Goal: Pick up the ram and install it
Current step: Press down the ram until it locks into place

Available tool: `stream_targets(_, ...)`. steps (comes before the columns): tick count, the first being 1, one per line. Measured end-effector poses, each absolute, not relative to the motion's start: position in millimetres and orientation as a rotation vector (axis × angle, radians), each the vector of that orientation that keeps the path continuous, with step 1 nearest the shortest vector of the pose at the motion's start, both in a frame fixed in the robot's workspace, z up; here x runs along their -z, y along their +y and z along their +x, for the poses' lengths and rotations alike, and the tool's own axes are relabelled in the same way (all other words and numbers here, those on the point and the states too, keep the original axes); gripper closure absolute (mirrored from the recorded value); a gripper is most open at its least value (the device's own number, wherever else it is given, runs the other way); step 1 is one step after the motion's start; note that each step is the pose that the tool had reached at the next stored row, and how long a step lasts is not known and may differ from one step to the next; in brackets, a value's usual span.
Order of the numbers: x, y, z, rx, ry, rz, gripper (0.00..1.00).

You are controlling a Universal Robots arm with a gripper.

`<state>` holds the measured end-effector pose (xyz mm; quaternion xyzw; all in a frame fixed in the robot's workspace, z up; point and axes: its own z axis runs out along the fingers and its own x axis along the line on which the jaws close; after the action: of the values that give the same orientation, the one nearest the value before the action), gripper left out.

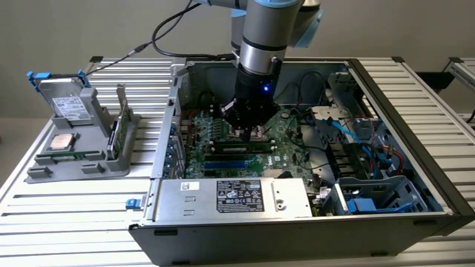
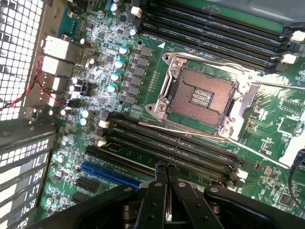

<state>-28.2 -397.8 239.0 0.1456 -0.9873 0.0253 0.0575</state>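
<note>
Plain beige wall (image 1: 89,28) behind; white slatted table (image 1: 67,222) under even light.

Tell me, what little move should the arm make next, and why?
Probably a gentle push straight down. The end effector is shut, its tips down at the memory stick, which lies along a slot on the motherboard and may not be fully seated.

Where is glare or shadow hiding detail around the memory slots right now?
Wrist view: glare whitens the processor socket frame and the board's far edge; the shut gripper is a dark silhouette. Exterior view: the gripper shades the ram; the case front is dim.
</note>
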Motion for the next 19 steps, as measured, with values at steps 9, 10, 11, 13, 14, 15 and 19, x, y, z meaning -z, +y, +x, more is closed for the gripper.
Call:
stream_targets(9,-238.9,-398.2,-28.2,-0.083,-3.006,0.374,0.9)
stream_targets(10,-238.9,-398.3,-28.3,-0.083,-3.007,0.367,0.9)
stream_targets(11,-238.9,-398.6,-28.3,-0.083,-3.007,0.361,0.9)
stream_targets(13,-238.9,-399.2,-28.2,-0.084,-3.008,0.353,0.9)
stream_targets(14,-239.0,-399.7,-28.2,-0.084,-3.009,0.349,0.9)
stream_targets(15,-239.0,-400.3,-28.2,-0.084,-3.009,0.346,0.9)
stream_targets(19,-239.1,-402.5,-28.2,-0.084,-3.01,0.336,0.9)
